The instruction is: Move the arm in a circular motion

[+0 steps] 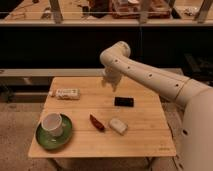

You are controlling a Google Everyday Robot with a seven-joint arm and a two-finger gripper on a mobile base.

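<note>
I saw the arm (150,75) reaching in from the right of the frame, its elbow bent over the upper edge of the table (145,140). The hand (110,80) hung just below that elbow, centre frame; I could not tell its state

You are seeing the arm (150,77) reaching in from the right of the frame, the gripper (110,81) hanging over the far edge of the table (150,145). On it, the cup (51,123) is sitting on the saucer (64,140) at lower left, the packet (65,93) lying behind it. The flat device (123,101) is lying mid-table, the tapered piece (97,122) and the wrapped lump (118,125) just below it.
</note>
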